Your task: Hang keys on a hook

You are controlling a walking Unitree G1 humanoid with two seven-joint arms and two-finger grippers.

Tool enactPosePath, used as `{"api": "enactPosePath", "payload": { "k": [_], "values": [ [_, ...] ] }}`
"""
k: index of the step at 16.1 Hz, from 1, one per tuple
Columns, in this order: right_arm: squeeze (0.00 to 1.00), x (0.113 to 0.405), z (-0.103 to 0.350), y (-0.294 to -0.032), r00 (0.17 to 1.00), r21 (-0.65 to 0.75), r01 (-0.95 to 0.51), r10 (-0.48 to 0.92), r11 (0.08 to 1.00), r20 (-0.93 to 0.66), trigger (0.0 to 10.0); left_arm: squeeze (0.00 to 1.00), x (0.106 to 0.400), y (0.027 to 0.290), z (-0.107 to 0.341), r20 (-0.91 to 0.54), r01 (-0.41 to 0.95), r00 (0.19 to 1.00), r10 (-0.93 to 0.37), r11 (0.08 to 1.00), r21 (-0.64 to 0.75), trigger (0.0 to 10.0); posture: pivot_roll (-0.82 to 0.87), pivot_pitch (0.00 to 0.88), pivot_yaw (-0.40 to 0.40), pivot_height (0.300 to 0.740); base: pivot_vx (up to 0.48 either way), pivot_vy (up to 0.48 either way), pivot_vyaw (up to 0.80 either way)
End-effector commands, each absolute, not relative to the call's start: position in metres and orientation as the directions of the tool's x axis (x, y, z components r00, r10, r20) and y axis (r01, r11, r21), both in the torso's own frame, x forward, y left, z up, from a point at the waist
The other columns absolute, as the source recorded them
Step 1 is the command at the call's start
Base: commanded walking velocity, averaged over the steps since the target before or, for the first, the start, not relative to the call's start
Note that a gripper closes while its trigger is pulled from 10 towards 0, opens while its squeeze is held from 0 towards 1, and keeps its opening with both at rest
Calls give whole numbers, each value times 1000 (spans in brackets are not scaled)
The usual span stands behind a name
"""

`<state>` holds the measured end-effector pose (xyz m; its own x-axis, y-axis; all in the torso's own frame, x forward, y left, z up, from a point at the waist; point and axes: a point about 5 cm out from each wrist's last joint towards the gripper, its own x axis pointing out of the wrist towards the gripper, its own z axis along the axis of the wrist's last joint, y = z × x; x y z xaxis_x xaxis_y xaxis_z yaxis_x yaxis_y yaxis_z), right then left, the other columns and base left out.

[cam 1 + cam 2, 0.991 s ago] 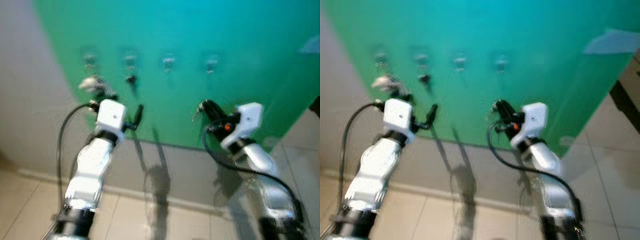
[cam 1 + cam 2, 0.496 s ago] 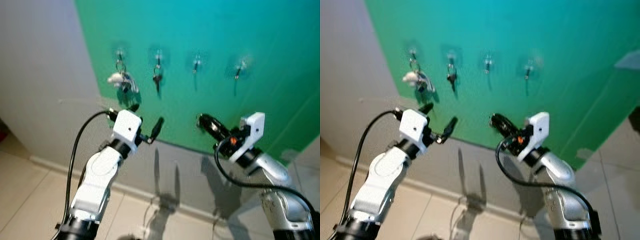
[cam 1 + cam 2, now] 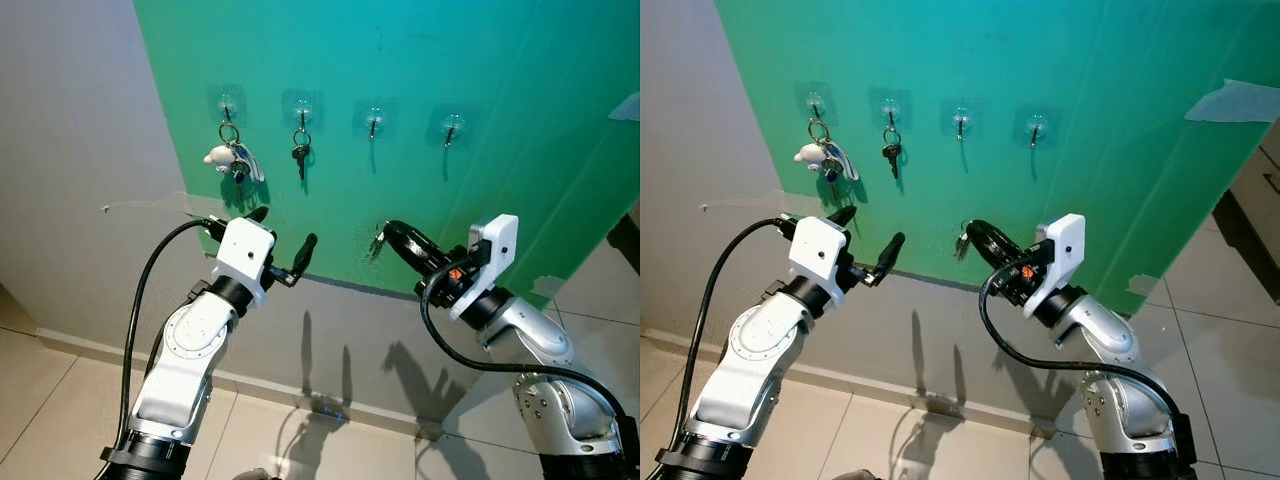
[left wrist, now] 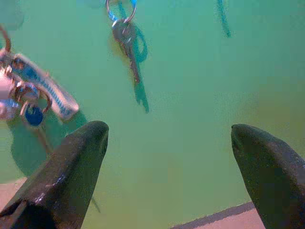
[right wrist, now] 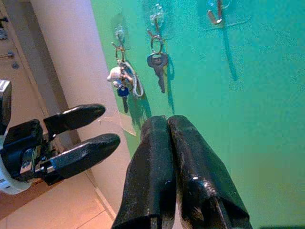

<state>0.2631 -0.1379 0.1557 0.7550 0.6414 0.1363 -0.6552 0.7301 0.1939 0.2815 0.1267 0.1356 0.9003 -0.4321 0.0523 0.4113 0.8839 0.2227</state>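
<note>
Steadied since the blur; right gripper (image 3: pixel 384 232) clenched on keys (image 3: pixel 376 243) below hooks (image 3: pixel 373 119), left gripper (image 3: pixel 283 233) spread apart.

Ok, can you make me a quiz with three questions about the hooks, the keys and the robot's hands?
1. How many hooks are on the green wall?
A two B four C six

2. Where is the key bunch with the white charm?
A leftmost hook B rightmost hook C on the floor

3. How are the left gripper's fingers?
A pressed together B spread apart C holding a key

Answers: 1 B, four hooks in a row, the last being the rightmost hook. 2 A, the key bunch with the white charm hangs from the leftmost hook. 3 B, the left gripper shows a wide gap, while the right gripper is shut on a small key.
</note>
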Motion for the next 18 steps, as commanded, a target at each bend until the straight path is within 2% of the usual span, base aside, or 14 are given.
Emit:
{"api": "enactPosePath", "payload": {
  "k": [1,5,9,13,18],
  "values": [
    [0,265,160,-139,766,188,-642,629,743,131,10000,0,284,128,137,42,387,912,-407,892,234,10000,-72,0,-3,740,0,0,0],
    [0,274,148,-138,842,180,-540,531,822,98,10000,0,286,135,132,30,310,946,-322,930,198,10000,-67,0,-1,740,0,-68,0],
    [0,274,146,-122,817,194,-576,570,794,93,10000,0,286,137,136,42,300,948,-315,930,213,10000,-62,0,-4,740,0,-480,530],
    [0,270,139,-118,770,187,-633,636,752,52,10000,0,285,142,136,33,297,949,-313,926,235,10000,-42,0,-9,740,0,0,0],
    [0,270,143,-117,765,210,-640,638,739,84,10000,0,284,142,142,61,315,939,-339,916,249,10000,-37,0,3,740,0,0,0]
  ]
}}
